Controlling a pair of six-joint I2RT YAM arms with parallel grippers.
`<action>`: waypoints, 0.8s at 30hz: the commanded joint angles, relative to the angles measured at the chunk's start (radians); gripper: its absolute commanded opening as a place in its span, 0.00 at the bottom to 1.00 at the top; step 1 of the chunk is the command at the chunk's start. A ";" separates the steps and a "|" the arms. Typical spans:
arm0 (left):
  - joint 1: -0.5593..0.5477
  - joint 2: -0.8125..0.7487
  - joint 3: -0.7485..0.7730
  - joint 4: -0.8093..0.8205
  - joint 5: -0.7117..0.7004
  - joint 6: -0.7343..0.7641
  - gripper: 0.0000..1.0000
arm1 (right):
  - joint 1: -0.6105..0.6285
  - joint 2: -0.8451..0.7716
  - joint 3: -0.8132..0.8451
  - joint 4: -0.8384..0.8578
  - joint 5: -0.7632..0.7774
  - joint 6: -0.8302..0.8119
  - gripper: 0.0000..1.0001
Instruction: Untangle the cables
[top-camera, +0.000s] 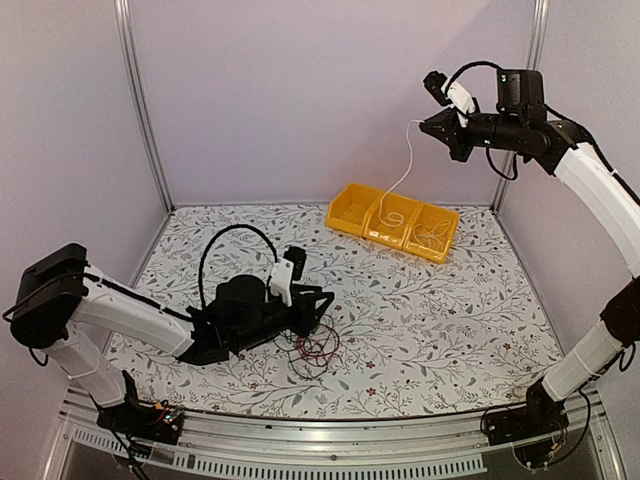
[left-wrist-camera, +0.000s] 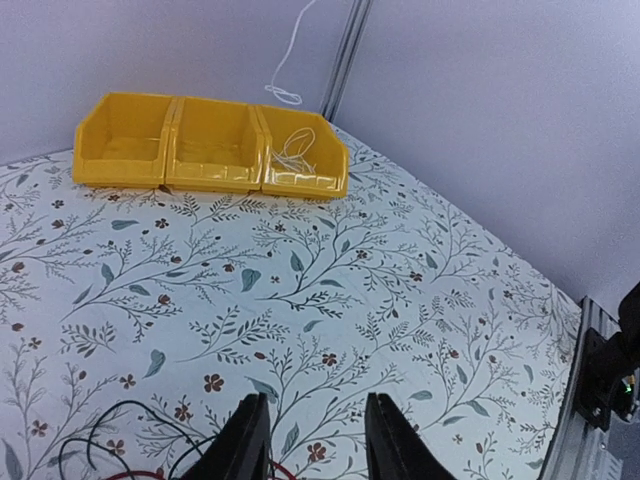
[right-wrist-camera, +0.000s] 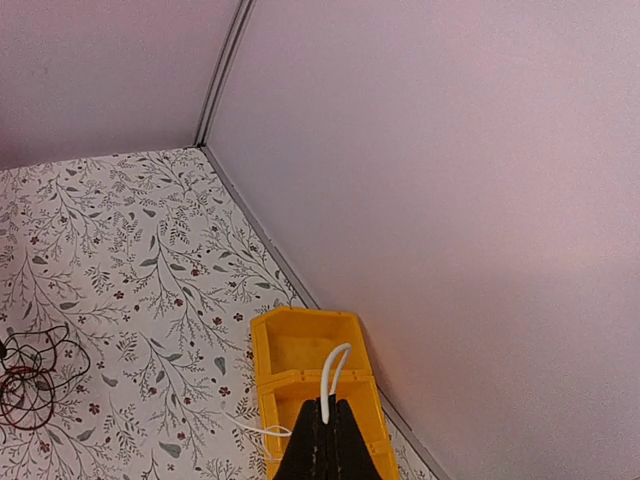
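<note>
The right gripper (right-wrist-camera: 326, 405) is raised high at the far right, its jaws closed on a white cable (top-camera: 408, 165) that hangs towards the yellow bins (top-camera: 350, 215). Whether its lower end touches a bin cannot be told. Another white coil (left-wrist-camera: 295, 150) lies in the end compartment. The left gripper (left-wrist-camera: 315, 410) sits low over the worktop (top-camera: 450, 320), jaws apart and holding nothing, its fingers cut off by the wrist view's edge. The red-and-black tangle (top-camera: 315, 350) lies just beside it.
</note>
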 joint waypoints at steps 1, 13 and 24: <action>-0.017 -0.084 0.049 -0.221 -0.089 0.046 0.34 | -0.068 -0.034 -0.049 0.095 -0.033 0.020 0.00; -0.043 -0.267 0.038 -0.333 -0.148 0.024 0.35 | -0.271 0.097 -0.085 0.166 -0.097 0.044 0.00; -0.044 -0.339 -0.006 -0.369 -0.203 0.022 0.36 | -0.356 0.252 -0.103 0.203 -0.081 0.060 0.00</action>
